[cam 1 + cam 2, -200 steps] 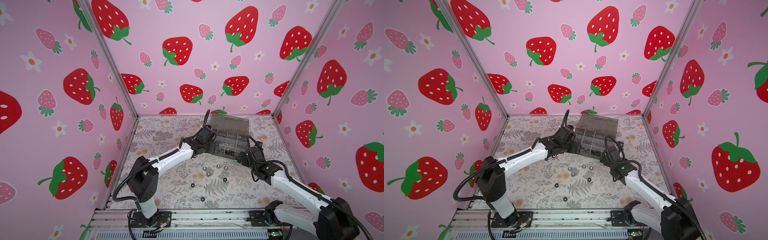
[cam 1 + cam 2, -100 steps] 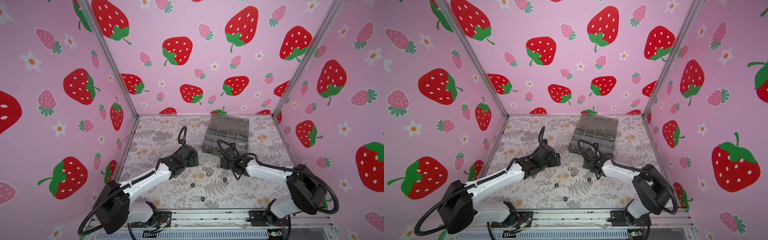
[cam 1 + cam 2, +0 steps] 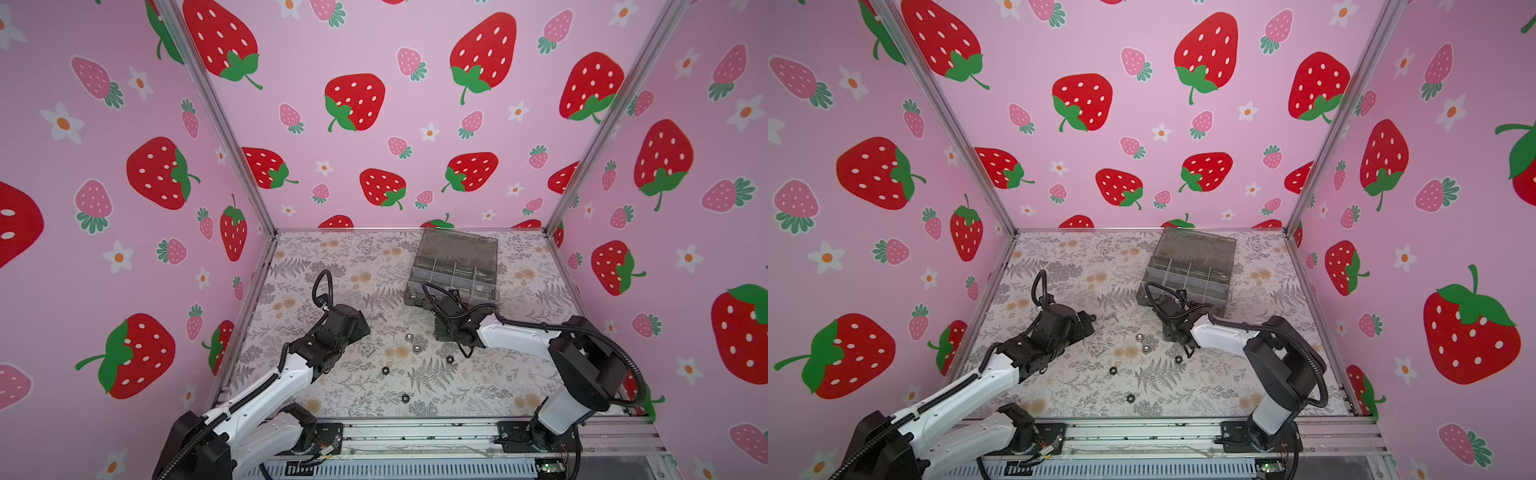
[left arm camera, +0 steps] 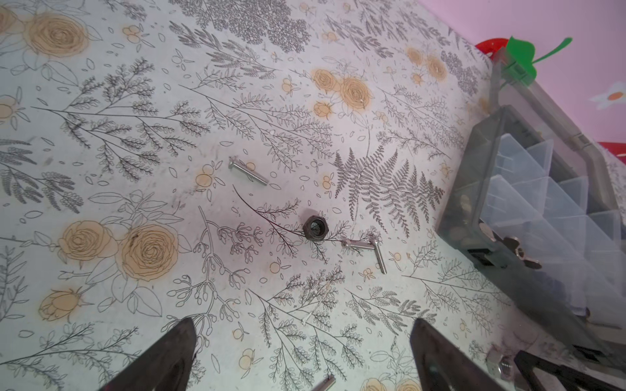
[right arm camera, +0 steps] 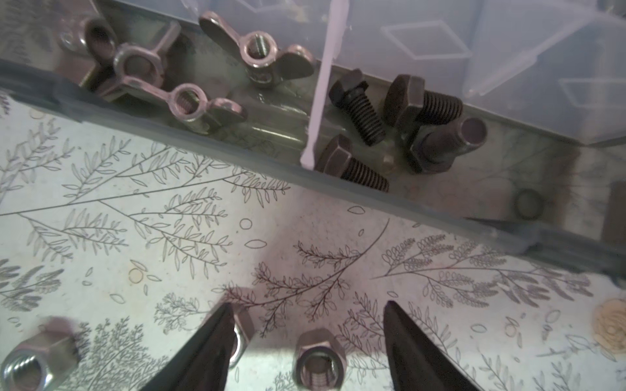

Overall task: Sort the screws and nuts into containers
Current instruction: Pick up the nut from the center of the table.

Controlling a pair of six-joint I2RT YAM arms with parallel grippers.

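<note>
Right claw (image 5: 306,304) low over the table (image 5: 118,243), jaws apart on either side of a silver nut (image 5: 320,359), not pinching it. Just beyond, the organiser box (image 5: 237,159): wing nuts (image 5: 257,54) and black bolts (image 5: 359,105) in neighbouring compartments. Left claw (image 4: 303,320) spread wide, a black nut (image 4: 315,229) lying ahead of it.

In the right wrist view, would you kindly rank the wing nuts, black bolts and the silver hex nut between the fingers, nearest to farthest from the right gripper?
From the right gripper:
1. silver hex nut, on the mat, between its open jaws.
2. black bolts, in the organiser box compartment just past its near wall.
3. wing nuts, next compartment, across the pale divider.
</note>
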